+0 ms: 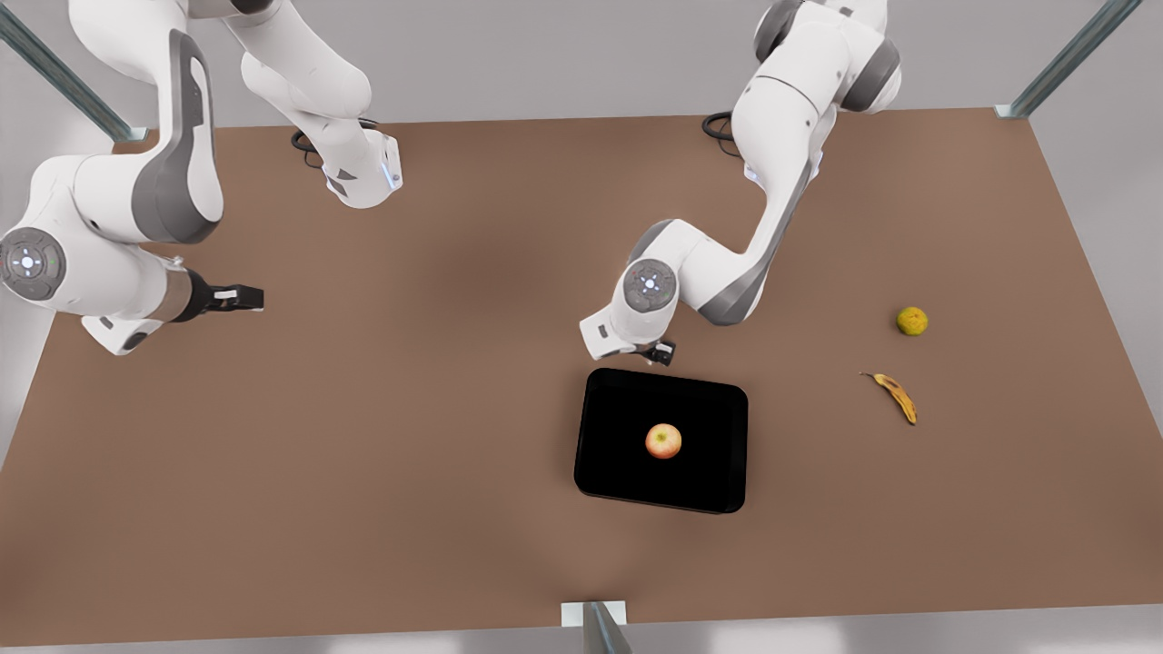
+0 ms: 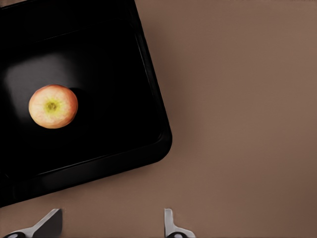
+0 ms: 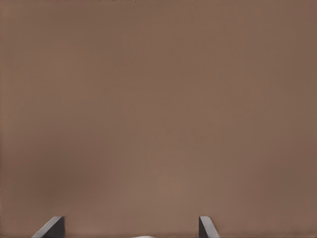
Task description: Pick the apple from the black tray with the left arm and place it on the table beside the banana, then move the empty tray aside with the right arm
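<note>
A red-yellow apple (image 1: 663, 440) (image 2: 53, 106) lies near the middle of the black tray (image 1: 618, 463) (image 2: 119, 74), on the brown table at the centre of the front view. My left gripper (image 1: 661, 352) (image 2: 110, 227) hovers just beyond the tray's far edge, above the table, open and holding nothing. A spotted banana (image 1: 895, 395) lies on the table toward the front view's right, apart from the tray. My right gripper (image 1: 243, 297) (image 3: 130, 228) waits far off at the front view's left, open, above bare table.
A small yellow-green fruit (image 1: 912, 321) sits a little behind the banana. Bare brown table (image 1: 409, 436) stretches between the tray and the right arm. Metal frame posts stand at the table's corners and front edge (image 1: 595, 625).
</note>
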